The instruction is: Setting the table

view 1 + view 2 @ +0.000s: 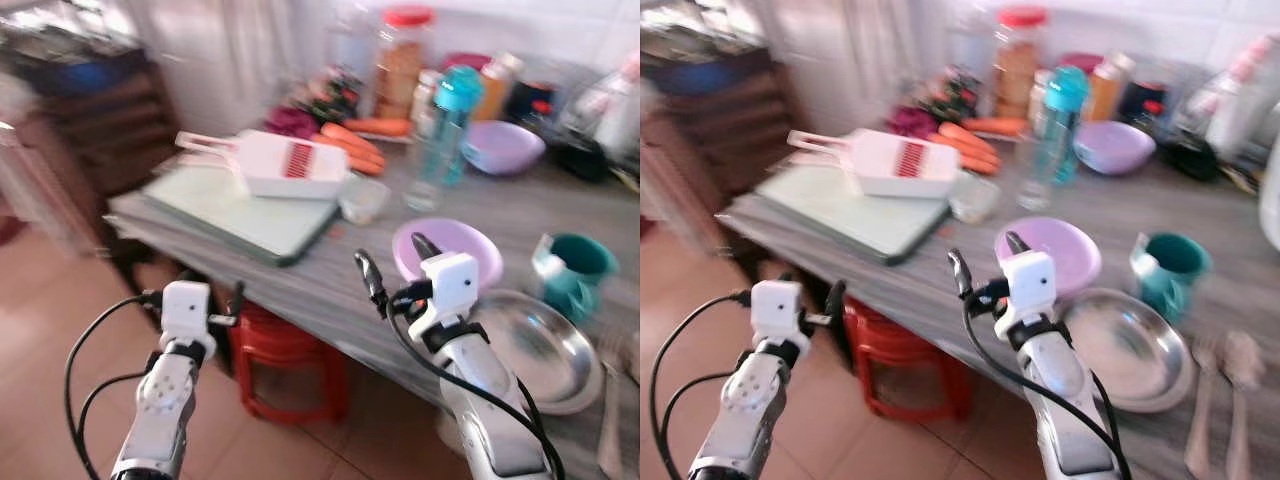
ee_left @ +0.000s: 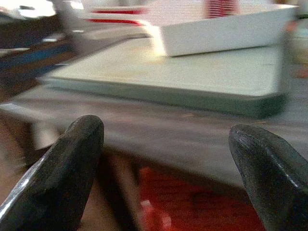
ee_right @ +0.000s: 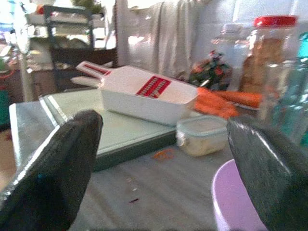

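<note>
Pincers: right pincer (image 1: 396, 268) spread apart, empty, beside lilac bowl (image 1: 462, 245) on table (image 1: 320, 280); left pincer (image 1: 195, 297) apart, empty, off table's near-left edge above red stool (image 1: 285, 365).

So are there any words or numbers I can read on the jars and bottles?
None can be read.
The big jar with the red lid: no label shows, picture too blurred.
The blue bottle: no print to make out.
The white slicer: red ridges, no letters.
</note>
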Controlling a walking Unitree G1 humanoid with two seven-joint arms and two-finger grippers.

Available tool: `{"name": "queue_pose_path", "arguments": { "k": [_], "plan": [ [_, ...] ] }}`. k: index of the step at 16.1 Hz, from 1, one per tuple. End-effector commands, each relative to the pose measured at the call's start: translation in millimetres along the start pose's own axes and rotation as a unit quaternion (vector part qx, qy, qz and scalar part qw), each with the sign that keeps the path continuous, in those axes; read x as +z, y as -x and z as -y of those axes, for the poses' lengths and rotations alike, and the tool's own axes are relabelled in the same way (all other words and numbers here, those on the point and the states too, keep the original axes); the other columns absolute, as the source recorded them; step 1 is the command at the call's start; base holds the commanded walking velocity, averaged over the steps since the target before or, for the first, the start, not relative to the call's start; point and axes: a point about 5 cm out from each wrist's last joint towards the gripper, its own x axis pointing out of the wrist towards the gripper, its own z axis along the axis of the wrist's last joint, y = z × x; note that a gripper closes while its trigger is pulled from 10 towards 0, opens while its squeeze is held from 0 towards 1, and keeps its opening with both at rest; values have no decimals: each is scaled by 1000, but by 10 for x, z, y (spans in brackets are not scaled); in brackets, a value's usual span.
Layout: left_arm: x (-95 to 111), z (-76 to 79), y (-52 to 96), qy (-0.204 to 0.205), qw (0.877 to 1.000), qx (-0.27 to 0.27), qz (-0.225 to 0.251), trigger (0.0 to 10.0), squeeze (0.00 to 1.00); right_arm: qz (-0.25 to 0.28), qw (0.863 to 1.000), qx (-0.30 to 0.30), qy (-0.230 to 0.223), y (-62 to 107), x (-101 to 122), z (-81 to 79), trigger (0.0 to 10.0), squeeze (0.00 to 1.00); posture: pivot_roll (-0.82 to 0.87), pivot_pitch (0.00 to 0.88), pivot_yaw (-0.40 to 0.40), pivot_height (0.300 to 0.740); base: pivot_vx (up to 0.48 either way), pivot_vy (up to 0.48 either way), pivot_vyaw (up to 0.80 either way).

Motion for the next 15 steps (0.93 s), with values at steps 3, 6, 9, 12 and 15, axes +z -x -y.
{"name": "queue_pose_path", "arguments": {
  "k": [3,6,9,12,15],
  "plan": [
    [-87,-115,-8,-37,997,59,-16,10000,0,0,1000,6,1,-18,-4,-1,10000,0,12,0,50,740,0,0,800],
    [-188,-240,5,-75,991,100,-40,10000,0,2,1000,9,0,-30,-11,-20,10000,0,15,0,50,740,0,0,800],
    [-324,-280,40,-95,987,112,-67,10000,0,2,1000,9,-2,-33,-40,-26,10000,0,21,0,48,740,0,0,800],
    [-452,-326,90,-95,982,129,-100,10000,0,-2,1000,15,-3,-51,-81,-43,10000,0,35,0,32,740,0,0,800],
    [-602,-385,176,-89,976,141,-137,10000,0,-4,1000,26,-1,-95,-106,-46,10000,0,59,0,10,740,0,0,800]
  ]
}}
